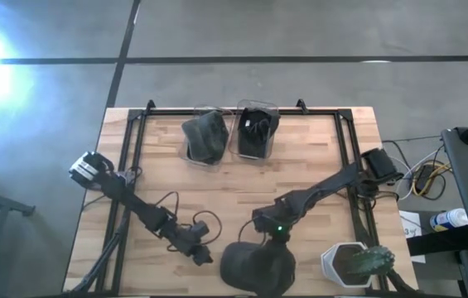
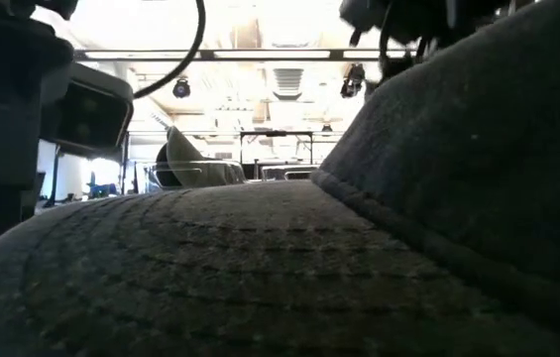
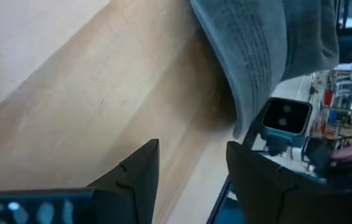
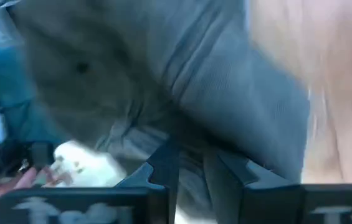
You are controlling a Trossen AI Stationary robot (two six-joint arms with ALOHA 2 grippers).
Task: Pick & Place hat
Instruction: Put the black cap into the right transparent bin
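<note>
A dark grey cap (image 1: 254,266) sits at the middle of the table's near edge. It fills the low view, with its stitched brim (image 2: 210,268) in front and its crown (image 2: 488,149) to the right. My right gripper (image 1: 270,237) is at the cap's far side, its fingers closed on grey cloth (image 4: 191,163). My left gripper (image 1: 203,254) waits just left of the cap, low over the wood and open (image 3: 191,155). The cap's brim (image 3: 250,56) shows ahead of it. My right gripper pinches grey cloth of the cap's far side (image 4: 194,140) between its two fingers, coming slanting down from the far side. The fingers (image 4: 163,163) hide the exact spot, and whether the cap's underside is on the table cannot be told.
Two clear bins stand at the far edge: the left one (image 1: 192,157) holds a grey hat (image 1: 205,136), the right one (image 1: 268,106) a black one (image 1: 256,132). A white pot with a plant (image 1: 354,263) stands near right. Black rails (image 1: 131,145) border the board.
</note>
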